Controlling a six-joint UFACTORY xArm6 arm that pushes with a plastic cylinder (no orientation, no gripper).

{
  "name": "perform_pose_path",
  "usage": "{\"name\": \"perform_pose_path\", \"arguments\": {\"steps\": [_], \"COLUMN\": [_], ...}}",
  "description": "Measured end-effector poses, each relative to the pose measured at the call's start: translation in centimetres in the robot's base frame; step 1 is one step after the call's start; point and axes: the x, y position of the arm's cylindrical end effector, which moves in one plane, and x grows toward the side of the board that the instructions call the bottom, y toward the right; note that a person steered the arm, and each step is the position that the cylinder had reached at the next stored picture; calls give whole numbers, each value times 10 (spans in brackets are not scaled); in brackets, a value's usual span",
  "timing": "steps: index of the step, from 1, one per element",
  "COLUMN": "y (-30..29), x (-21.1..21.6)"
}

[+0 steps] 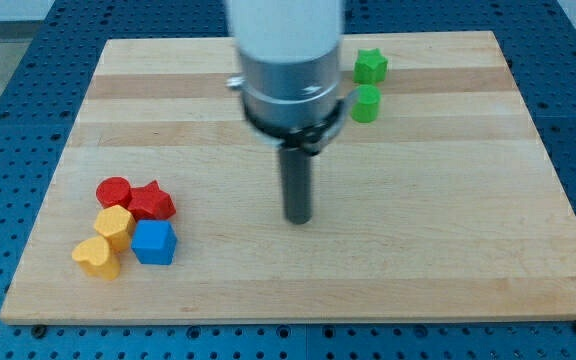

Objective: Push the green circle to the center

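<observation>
The green circle [366, 103] is a small round green block near the view's top, right of centre, on the wooden board [448, 240]. A green star-shaped block [371, 67] sits just above it, with no clear gap. My tip [298, 219] is the lower end of the dark rod, near the board's centre. It stands well below and to the left of the green circle and touches no block.
A cluster sits at the view's lower left: a red circle [114, 191], a red star [152, 202], a yellow hexagon [114, 226], a yellow heart [96, 257] and a blue cube [154, 242]. The arm's white and grey body [286, 60] hides part of the board's top.
</observation>
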Motion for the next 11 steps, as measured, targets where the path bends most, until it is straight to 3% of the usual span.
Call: {"name": "perform_pose_path", "arguments": {"steps": [2,5,8,11], "y": [104,131,75,10], "x": [-76,-167,-173,-121]}}
